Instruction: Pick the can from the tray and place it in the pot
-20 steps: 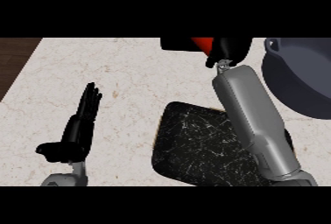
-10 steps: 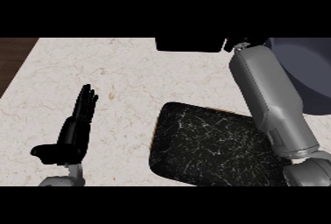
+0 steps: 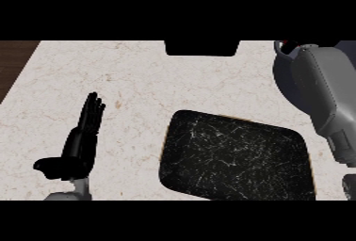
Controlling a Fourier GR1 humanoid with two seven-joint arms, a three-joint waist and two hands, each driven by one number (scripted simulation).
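The right forearm (image 3: 327,89) has swung further toward the right edge than a moment ago, and only a sliver of the red can seen earlier near its hand still shows. The forearm now lies over the dark grey pot (image 3: 287,80) at the upper right, hiding most of it; only a curved strip of the pot's wall shows on the arm's left side. The right hand is mostly out of sight, so its fingers cannot be told, nor whether the can is in it or in the pot.

The left hand (image 3: 78,141) rests at the lower left, fingers straight and pressed together, pointing up the view, thumb out to the side, holding nothing.

A black speckled tray (image 3: 236,157) sits at centre right on the pale marble counter (image 3: 139,80). A dark wooden strip (image 3: 14,61) borders the counter's left edge.
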